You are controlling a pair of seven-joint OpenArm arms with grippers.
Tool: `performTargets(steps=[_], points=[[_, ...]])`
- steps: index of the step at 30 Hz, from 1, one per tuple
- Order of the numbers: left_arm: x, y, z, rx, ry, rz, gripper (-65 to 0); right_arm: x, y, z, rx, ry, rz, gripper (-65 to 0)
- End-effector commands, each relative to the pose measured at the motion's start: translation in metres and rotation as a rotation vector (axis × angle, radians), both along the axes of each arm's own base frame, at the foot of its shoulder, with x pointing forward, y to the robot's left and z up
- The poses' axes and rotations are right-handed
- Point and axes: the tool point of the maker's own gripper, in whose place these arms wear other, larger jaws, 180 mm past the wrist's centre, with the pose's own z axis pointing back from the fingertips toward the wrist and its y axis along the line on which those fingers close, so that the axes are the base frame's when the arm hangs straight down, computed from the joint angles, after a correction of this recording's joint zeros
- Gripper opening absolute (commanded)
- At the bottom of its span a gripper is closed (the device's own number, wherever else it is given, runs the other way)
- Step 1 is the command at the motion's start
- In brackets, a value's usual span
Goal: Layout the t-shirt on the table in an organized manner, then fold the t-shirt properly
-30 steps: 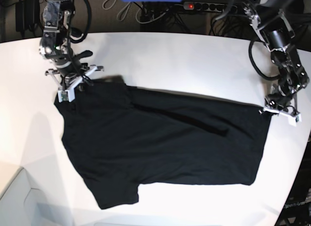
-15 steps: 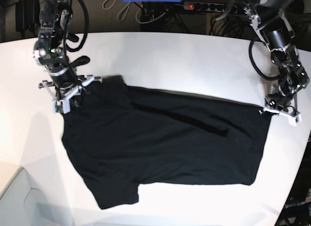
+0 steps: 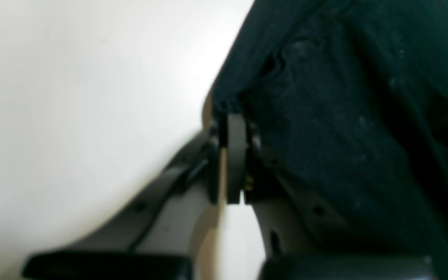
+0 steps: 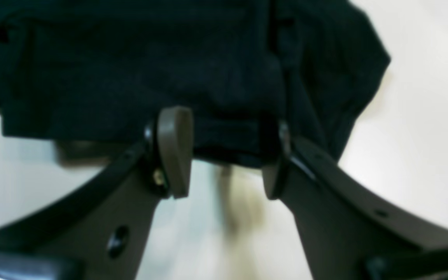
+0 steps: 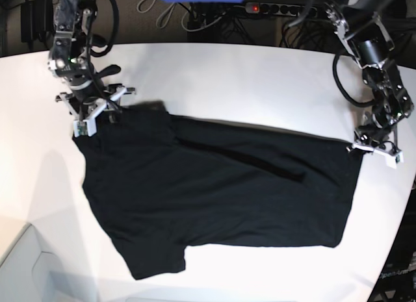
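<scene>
Our right arm reaches down at the base view's upper left, its wrist bent so that our right gripper (image 5: 97, 113) points down and toward the front. In the right wrist view its two fingers (image 4: 174, 149) stand apart with a clear gap between them. Our left arm hangs at the far right, folded at the elbow, and our left gripper (image 5: 376, 148) sits low with its fingers (image 3: 235, 155) pressed together.
</scene>
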Motion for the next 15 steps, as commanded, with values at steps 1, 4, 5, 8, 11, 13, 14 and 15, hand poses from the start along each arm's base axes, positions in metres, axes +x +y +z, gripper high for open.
performTargets(steps=[1,4,5,8,11,13,14,15], points=[[0.008,0.009,0.014,0.025,-0.03,-0.001,-64.9,0.008,-0.002,0.009,0.001,-0.041,-0.003,-36.2],[0.008,0.009,0.014,0.025,-0.03,-0.001,-64.9,0.006,-0.002,0.001,0.007,-0.027,-0.005,-36.2],[0.008,0.009,0.014,0.025,-0.03,-0.001,-64.9,0.009,-0.002,0.003,0.007,-0.031,-0.005,-36.3],[0.008,0.009,0.013,0.025,-0.029,-0.001,-64.9,0.011,-0.002,0.003,0.008,-0.033,-0.006,-36.3],[0.008,0.009,0.013,0.025,-0.029,-0.001,-64.9,0.011,-0.002,0.003,0.008,-0.035,-0.006,-38.8],[0.008,0.009,0.013,0.025,-0.029,-0.001,-64.9,0.017,-0.001,0.006,0.01,-0.045,-0.003,-44.8],[0.008,0.009,0.013,0.025,-0.029,-0.001,-64.9,0.019,-0.001,0.004,0.012,-0.039,-0.005,-49.3],[0.008,0.009,0.013,0.025,-0.029,-0.001,-64.9,0.021,-0.002,0.0,0.016,-0.028,-0.009,-53.9]])
